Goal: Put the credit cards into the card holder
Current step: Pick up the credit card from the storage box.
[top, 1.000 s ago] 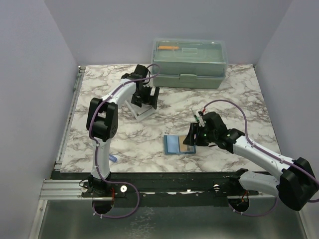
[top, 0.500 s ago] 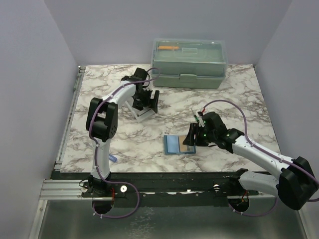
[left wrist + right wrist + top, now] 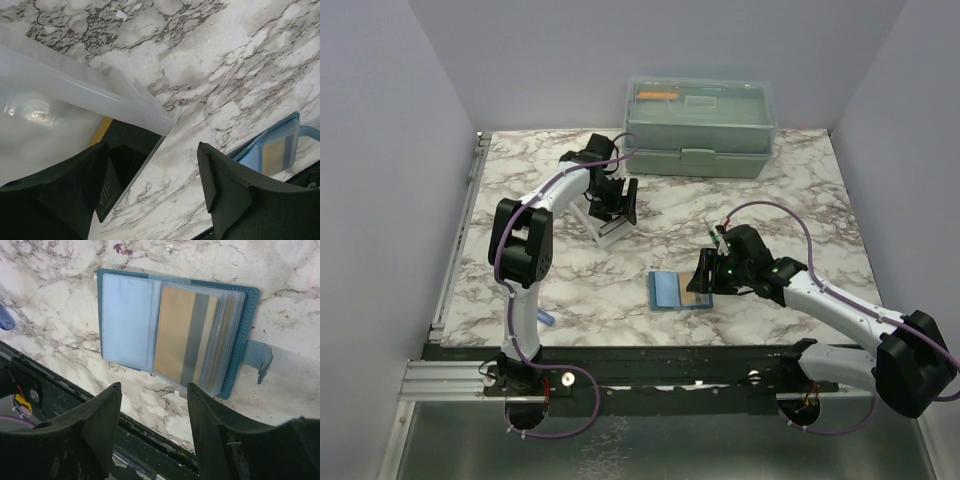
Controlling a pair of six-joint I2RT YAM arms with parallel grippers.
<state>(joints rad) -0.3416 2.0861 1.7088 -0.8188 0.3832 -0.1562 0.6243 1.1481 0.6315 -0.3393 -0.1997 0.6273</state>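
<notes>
Left fingers (image 3: 225, 195), spread apart, hover over a dark card (image 3: 127, 150) at the tray (image 3: 60, 95) edge. Right fingers (image 3: 95, 430) gape above the card holder (image 3: 125, 320).

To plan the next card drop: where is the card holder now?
In the top view, the card holder lies open on the table near the front edge, about the middle, with the right hand at its right end.

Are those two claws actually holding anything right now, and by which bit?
Nothing is held. The left claw gapes by the black card at the white tray; the right claw gapes above the open card holder.
</notes>
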